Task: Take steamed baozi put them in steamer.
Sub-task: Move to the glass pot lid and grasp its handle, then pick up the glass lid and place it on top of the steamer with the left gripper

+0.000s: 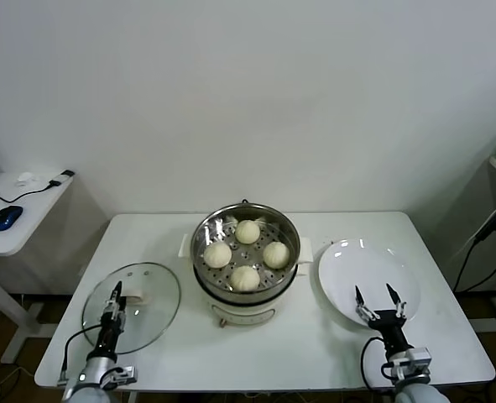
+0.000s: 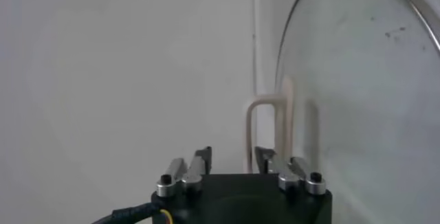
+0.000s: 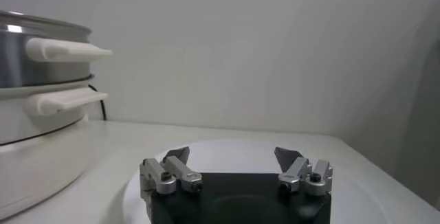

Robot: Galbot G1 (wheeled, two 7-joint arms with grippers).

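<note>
Four steamed baozi (image 1: 247, 231) lie in the perforated basket of the steamer (image 1: 195, 243), which stands at the middle of the white table. My left gripper (image 1: 114, 291) hovers over the glass lid (image 1: 151, 319) at the front left, at the lid's cream handle (image 1: 137, 296). In the left wrist view that gripper (image 2: 234, 155) has its jaws partly drawn in, with the lid's handle between them. The handle (image 2: 283, 115) stands between the fingertips. My right gripper (image 1: 378, 294) is open above the near side of the plate (image 1: 348, 260).
The steamer's side handles (image 3: 65, 50) stick out toward the plate (image 3: 378, 198), as the right wrist view shows. A small side desk with a blue mouse (image 1: 6, 217) and a cable stands off the table's left. The table's front edge runs just behind both grippers.
</note>
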